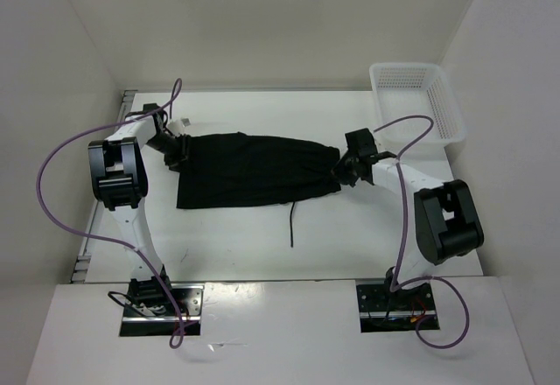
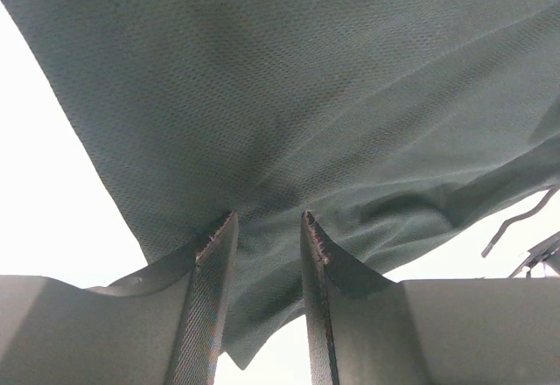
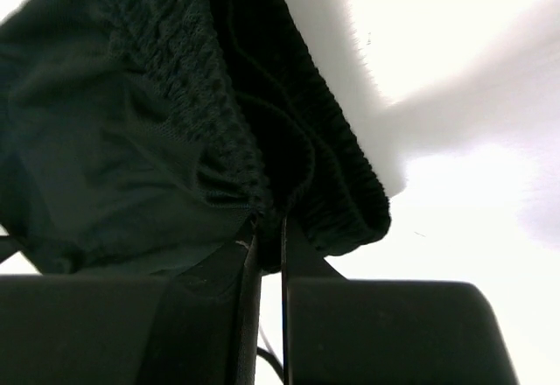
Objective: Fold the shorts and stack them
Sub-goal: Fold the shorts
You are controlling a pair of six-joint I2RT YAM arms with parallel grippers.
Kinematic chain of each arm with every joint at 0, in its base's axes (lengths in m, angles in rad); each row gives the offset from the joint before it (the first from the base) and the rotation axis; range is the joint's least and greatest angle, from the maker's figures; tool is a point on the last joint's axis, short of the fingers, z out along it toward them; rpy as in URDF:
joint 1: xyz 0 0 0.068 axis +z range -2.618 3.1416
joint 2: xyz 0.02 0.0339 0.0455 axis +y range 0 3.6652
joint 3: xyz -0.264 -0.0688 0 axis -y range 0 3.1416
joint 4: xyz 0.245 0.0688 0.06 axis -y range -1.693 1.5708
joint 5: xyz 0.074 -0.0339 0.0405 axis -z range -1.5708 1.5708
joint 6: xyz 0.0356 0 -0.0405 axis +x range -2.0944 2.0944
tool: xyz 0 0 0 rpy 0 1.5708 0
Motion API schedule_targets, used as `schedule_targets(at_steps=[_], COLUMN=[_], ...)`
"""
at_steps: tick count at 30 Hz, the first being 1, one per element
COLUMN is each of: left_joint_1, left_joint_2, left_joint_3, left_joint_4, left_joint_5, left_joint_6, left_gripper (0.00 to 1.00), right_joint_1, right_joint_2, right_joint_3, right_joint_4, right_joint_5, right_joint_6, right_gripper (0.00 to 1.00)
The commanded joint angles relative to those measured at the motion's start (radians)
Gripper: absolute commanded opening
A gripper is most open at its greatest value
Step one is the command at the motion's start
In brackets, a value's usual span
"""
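so nearest the arm bases, the thin black drawstring cord (image 1: 291, 223) is trailing off the waist onto the white table (image 1: 350, 245). just past it the plain black soft fabric shorts (image 1: 254, 171) are lying stretched out flat mid-table, maybe folded once lengthwise, can't really tell. the left gripper (image 1: 178, 156) is part open over the leg end, fingers (image 2: 214, 262) apart over the mesh with creases fanning out from them. the right gripper (image 1: 339, 173) is squeezing the ruffled elastic waistband between near-touching fingers (image 3: 245, 262). i'm guessing the end-to-end fold is what's coming, and stacking isn't done yet. the white plastic mesh basket (image 1: 416, 96) is sitting at the far right corner, well apart
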Motion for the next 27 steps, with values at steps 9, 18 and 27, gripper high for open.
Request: schedule_targets(at_steps=[9, 18, 27], left_joint_1=[-0.001, -0.001, -0.001], left_joint_2=[0.022, 0.031, 0.031], left_joint_3=[-0.033, -0.033, -0.033], left_joint_4=[-0.028, -0.037, -0.037], left_joint_5=[-0.047, -0.047, -0.047], left_joint_6=[0.03, 0.03, 0.03], left_gripper=[0.43, 0.43, 0.43], right_joint_1=[-0.065, -0.065, -0.085], right_joint_2=[-0.272, -0.093, -0.051], right_joint_3=[-0.078, -0.139, -0.187], right_joint_4=[-0.073, -0.041, -0.013], right_joint_5=[-0.099, -0.176, -0.204], right_joint_6=[0.015, 0.014, 0.007], right_gripper=[0.05, 0.57, 0.81])
